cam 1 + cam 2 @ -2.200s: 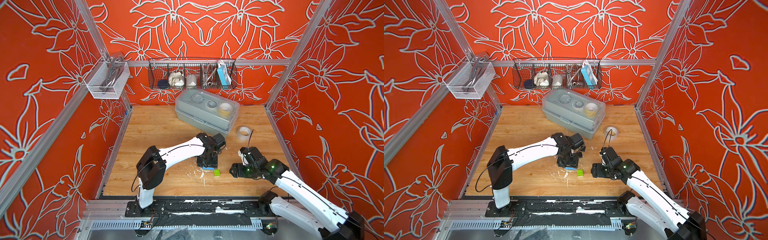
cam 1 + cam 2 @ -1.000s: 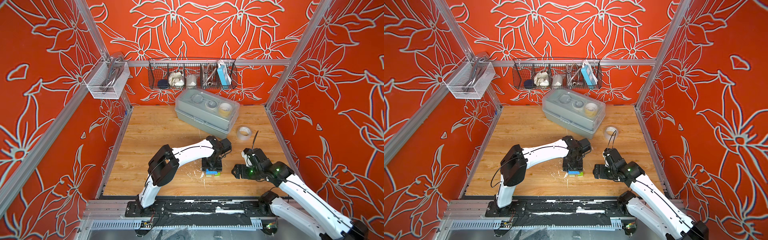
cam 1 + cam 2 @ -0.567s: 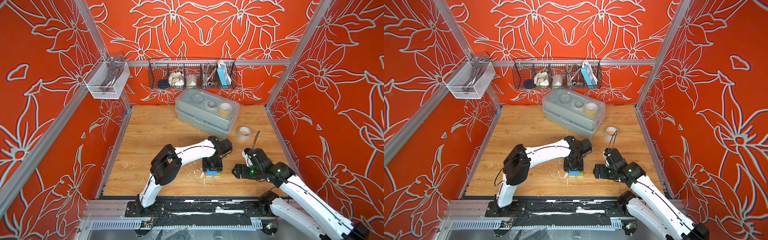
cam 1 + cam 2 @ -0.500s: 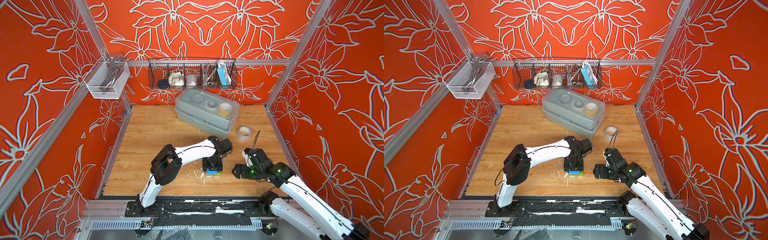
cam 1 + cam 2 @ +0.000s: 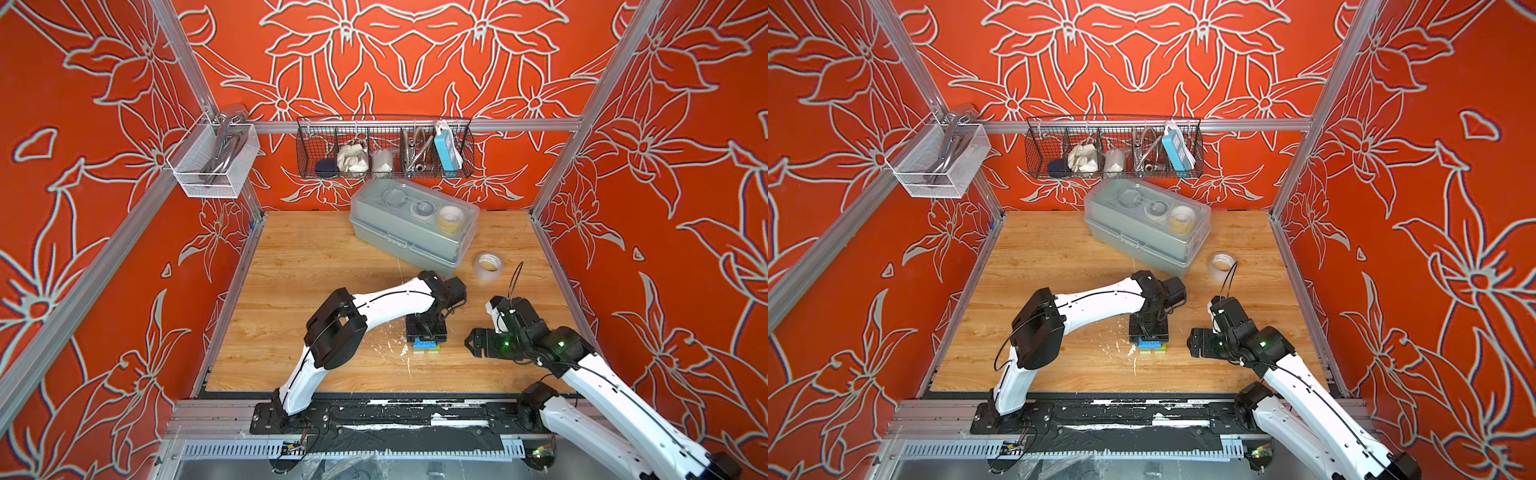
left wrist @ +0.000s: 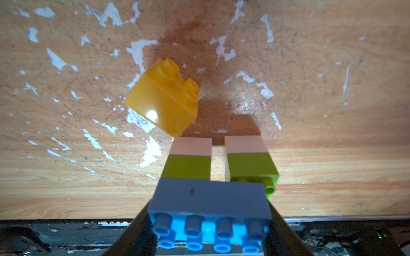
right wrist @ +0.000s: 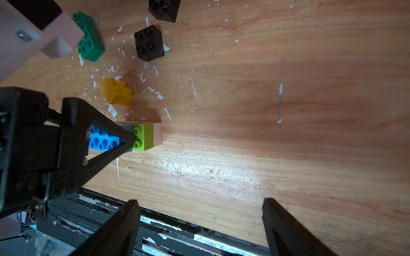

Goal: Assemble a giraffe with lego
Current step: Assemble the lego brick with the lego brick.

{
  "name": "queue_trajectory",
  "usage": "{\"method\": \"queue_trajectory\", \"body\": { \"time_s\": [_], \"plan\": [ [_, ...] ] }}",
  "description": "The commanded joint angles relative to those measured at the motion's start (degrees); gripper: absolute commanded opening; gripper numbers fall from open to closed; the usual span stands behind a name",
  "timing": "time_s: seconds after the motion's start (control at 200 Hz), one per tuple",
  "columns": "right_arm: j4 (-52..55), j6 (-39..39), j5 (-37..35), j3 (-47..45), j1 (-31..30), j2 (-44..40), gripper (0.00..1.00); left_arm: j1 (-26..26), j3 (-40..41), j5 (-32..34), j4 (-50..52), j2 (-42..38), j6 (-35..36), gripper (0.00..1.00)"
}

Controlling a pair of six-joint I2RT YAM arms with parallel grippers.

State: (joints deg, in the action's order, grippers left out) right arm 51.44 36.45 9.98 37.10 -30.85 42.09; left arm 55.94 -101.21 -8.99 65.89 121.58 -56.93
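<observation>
The half-built giraffe stands near the table's front edge: a blue brick (image 6: 209, 199) sits on two white-and-lime legs (image 6: 188, 159), shifted so that one lime brick (image 7: 143, 137) shows two bare studs. My left gripper (image 5: 426, 332) reaches down from above and is shut on the blue brick's two ends. A loose yellow brick (image 6: 164, 97) lies tilted just behind the legs. Farther back lie a dark green brick (image 7: 89, 37) and two black bricks (image 7: 149, 43). To the right of the figure, my right gripper (image 5: 471, 343) hovers open and empty.
A grey lidded box (image 5: 411, 232) sits at the back of the table with a tape roll (image 5: 489, 266) beside it. A wire basket (image 5: 382, 153) hangs on the back wall. The black front rail (image 5: 374, 411) runs close to the figure. White flecks dot the wood.
Earlier my left gripper carried the blue brick forward onto the legs and the right gripper backed off a little to the right. Over the last second nothing has visibly moved.
</observation>
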Motion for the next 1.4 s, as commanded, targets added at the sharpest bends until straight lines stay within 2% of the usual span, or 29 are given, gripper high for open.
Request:
{"method": "queue_trajectory", "body": {
  "time_s": [0.0,0.47,1.246,1.321,1.396],
  "plan": [
    [0.97,-0.78,-0.05,0.25,0.44,-0.42,0.91,0.26,-0.65,-0.18,2.93,2.45,-0.99,0.45],
    [0.02,-1.59,2.27,-0.23,1.41,-0.37,0.91,-0.43,-2.57,2.68,5.94,6.94,3.9,0.43],
    [-0.68,-2.53,5.24,-0.72,3.5,0.53,0.9,-1.54,-4.15,4.33,5.74,8.45,3.92,0.44],
    [-0.59,-2.52,5.15,-0.72,3.44,0.46,0.9,-1.57,-4.45,4.56,5.83,8.75,4.35,0.46],
    [-0.34,-2.59,4.98,-0.63,3.5,0.35,0.9,-1.54,-4.37,4.44,5.67,8.92,4.5,0.55]
  ]
}}
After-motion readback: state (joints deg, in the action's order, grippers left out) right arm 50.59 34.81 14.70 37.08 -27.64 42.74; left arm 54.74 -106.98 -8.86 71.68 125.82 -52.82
